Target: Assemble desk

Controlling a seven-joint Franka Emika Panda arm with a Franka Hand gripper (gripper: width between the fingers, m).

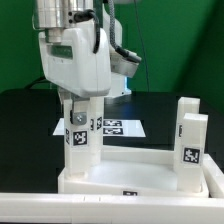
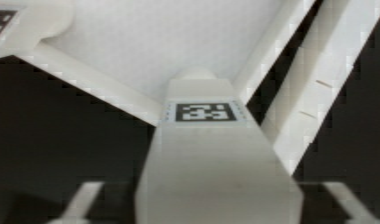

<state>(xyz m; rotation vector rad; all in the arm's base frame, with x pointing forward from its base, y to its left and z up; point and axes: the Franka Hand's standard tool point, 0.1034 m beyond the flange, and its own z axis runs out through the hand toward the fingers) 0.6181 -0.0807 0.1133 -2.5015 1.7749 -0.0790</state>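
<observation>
A white block leg (image 1: 77, 135) with a square tag stands upright in the desk tabletop's (image 1: 140, 180) corner at the exterior view's left. My gripper (image 1: 80, 110) hangs straight over it, its fingers down on either side of the leg's upper part. In the wrist view the leg (image 2: 213, 150) fills the middle, and the gripper (image 2: 208, 203) is partly open around it. A second leg (image 1: 191, 145) stands upright in the corner at the exterior view's right. The tabletop's raised rim (image 2: 329, 80) runs beside the leg.
The marker board (image 1: 118, 127) lies flat on the black table behind the tabletop. Another white block (image 1: 186, 105) rises just behind the right leg. A white ledge (image 1: 40, 208) crosses the front of the exterior view.
</observation>
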